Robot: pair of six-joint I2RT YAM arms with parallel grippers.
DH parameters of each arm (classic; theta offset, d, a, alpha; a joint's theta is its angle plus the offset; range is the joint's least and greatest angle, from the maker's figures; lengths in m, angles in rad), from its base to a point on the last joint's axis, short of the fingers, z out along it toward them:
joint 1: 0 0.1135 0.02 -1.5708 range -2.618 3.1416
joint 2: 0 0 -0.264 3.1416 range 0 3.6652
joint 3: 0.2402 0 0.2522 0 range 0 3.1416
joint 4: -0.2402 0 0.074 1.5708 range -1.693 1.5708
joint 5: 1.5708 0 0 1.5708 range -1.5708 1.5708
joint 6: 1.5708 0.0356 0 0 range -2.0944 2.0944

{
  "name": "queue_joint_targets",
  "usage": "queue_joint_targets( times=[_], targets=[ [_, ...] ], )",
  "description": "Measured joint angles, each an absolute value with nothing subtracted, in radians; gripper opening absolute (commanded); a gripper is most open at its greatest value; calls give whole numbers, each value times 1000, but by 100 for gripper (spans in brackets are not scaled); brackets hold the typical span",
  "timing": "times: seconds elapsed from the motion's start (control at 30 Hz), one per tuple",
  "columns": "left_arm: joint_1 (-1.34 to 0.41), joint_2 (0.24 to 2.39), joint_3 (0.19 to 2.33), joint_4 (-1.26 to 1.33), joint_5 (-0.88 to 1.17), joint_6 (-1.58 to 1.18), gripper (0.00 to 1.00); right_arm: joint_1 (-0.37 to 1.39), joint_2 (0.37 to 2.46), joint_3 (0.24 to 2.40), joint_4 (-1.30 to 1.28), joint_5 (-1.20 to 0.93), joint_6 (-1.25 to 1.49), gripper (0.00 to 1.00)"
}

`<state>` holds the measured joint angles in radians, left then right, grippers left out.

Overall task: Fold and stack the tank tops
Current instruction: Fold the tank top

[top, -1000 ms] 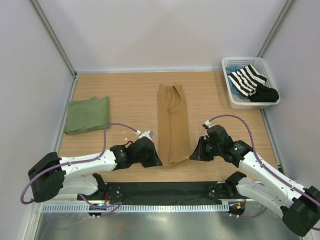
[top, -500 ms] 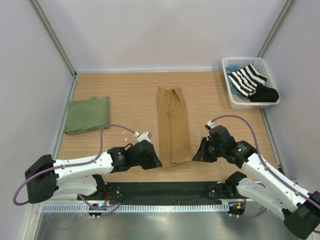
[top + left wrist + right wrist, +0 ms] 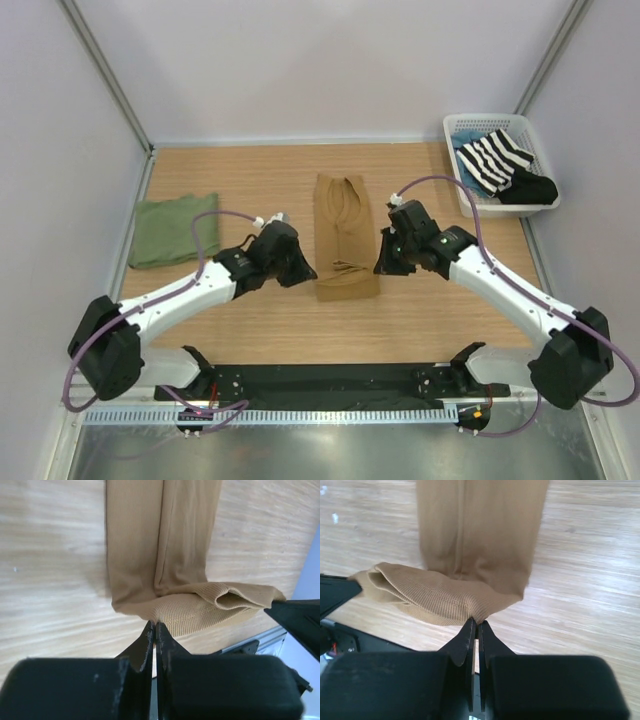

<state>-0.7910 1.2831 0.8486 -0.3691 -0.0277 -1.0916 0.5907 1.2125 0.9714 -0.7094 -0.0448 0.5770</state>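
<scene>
The tan-brown tank top [image 3: 345, 230] lies as a long narrow strip in the middle of the table, its near end lifted and doubled back over itself. My left gripper [image 3: 310, 272] is shut on the hem's left corner [image 3: 160, 616]. My right gripper [image 3: 380, 265] is shut on the hem's right corner [image 3: 479, 615]. The raised hem sags in a loose fold between the two grippers [image 3: 420, 597]. The olive green tank top [image 3: 175, 229] lies folded flat at the table's left side, away from both arms.
A white basket [image 3: 470, 195] at the back right holds a black-and-white striped garment [image 3: 494, 158] and a black garment [image 3: 528, 188]. Grey walls enclose the wooden table [image 3: 440, 320] on three sides. A black strip [image 3: 330, 382] runs along the near edge.
Both grippers have carried the tan top's near hem away from the table's front edge toward the back, folding the strip over itself. The green top has not moved.
</scene>
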Motion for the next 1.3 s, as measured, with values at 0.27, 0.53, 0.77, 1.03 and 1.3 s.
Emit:
queue_joint_targets(
  times=[0.27,0.53,0.77,1.03,1.3],
  targets=[
    [-694,1451,1018,-398,31,-1005,0,510,1411,1114,-698,-27,513,1],
    [-619,1635,1159,-403,75,-945,0,431,1620,1231,-658,-32,467,1],
    [-587,1719,1248,-416,85,-908,0,404,1714,1294,-650,-44,453,1],
    [-561,1767,1301,-429,91,-895,0,403,1751,1380,-651,-45,447,1],
    [-536,1870,1387,-432,102,-881,0,376,1869,1424,-624,-47,447,1]
  ],
)
